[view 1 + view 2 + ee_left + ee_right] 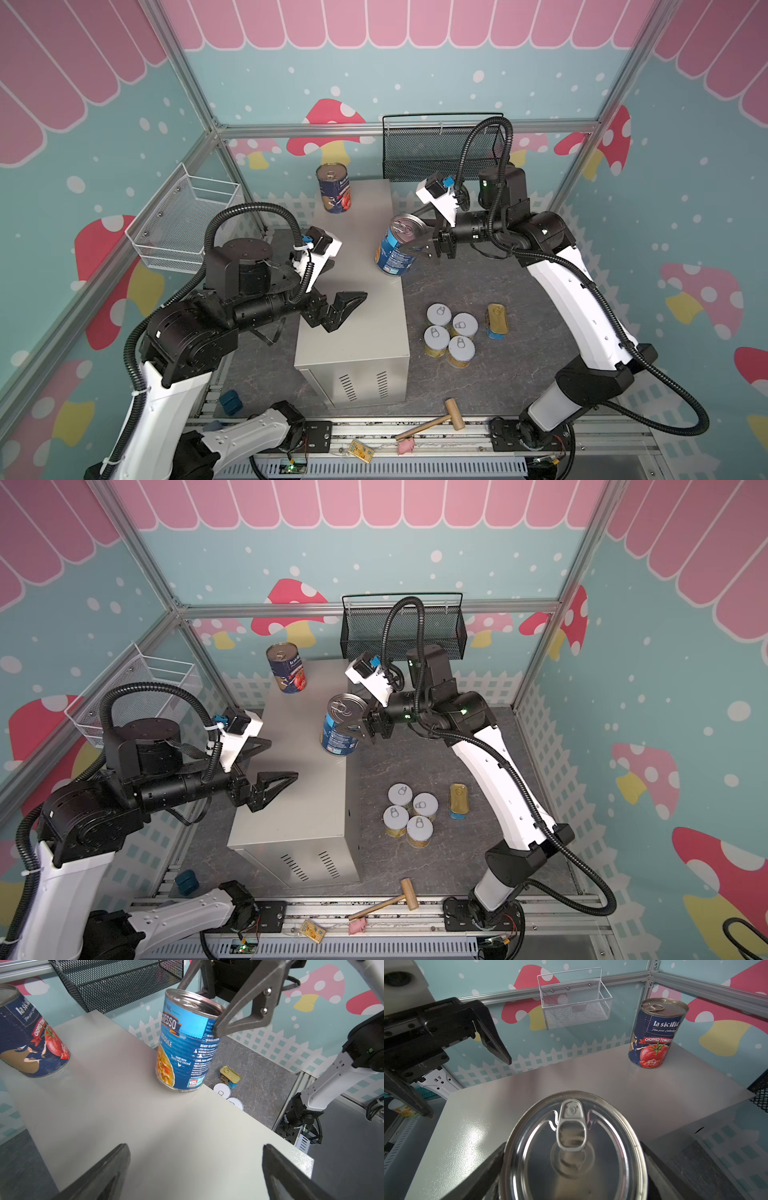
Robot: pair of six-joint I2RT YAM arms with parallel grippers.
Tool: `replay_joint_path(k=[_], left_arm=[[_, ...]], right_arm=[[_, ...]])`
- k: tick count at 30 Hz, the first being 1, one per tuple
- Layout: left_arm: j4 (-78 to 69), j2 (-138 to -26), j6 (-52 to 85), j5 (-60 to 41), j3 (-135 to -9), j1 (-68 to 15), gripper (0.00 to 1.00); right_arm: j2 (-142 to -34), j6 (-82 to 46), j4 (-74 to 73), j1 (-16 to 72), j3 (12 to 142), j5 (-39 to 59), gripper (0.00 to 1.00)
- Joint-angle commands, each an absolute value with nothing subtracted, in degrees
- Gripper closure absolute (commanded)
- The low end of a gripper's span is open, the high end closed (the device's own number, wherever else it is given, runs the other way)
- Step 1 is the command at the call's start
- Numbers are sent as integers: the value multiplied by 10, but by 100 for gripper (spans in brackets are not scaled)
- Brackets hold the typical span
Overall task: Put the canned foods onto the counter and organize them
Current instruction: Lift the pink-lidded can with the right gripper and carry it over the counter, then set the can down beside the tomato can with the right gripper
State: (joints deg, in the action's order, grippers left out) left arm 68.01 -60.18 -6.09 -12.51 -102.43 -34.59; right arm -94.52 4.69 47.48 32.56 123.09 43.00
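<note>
PLACE: robot lab cell, play-shop set | EVIDENCE: aluminium frame [266,132], mushroom-print wall panels [332,112] beyond the left gripper [349,279] jaws; arm-mount rail [365,430] off to their side

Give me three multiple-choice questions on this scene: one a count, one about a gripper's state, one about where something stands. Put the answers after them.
1. How many short silver-lidded cans stand on the dark tabletop?
A) two B) four C) six

2. The right gripper is:
A) open and empty B) shut on the soup can C) shut on a short can

3. The tomato can stands:
A) at the counter's far end B) on the tabletop among the short cans C) at the counter's near end

Answers:
1 B: four round lids sit clustered beside the counter.
2 B: its fingers press the soup can's sides, and the can is tilted at the counter's edge.
3 A: it stands upright at the end farthest from the camera in both top views.
</note>
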Motion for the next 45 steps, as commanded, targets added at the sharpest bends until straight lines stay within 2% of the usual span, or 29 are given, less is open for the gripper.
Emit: replay_joint_path(k=[1, 8, 23, 45], left_arm=[[692, -594, -78, -115, -1014, -350, 1], [683, -585, -76, -114, -996, -351, 1], [653, -549, -66, -92, -937, -350, 1], [558, -522, -76, -57, -860, -350, 1]], right_arm=[[-945, 42, 389, 324, 1281, 467, 42], [-974, 21, 360, 326, 1291, 474, 36], [-1011, 3, 306, 366, 1290, 419, 34], [-1104, -39, 182, 395, 1308, 177, 35]])
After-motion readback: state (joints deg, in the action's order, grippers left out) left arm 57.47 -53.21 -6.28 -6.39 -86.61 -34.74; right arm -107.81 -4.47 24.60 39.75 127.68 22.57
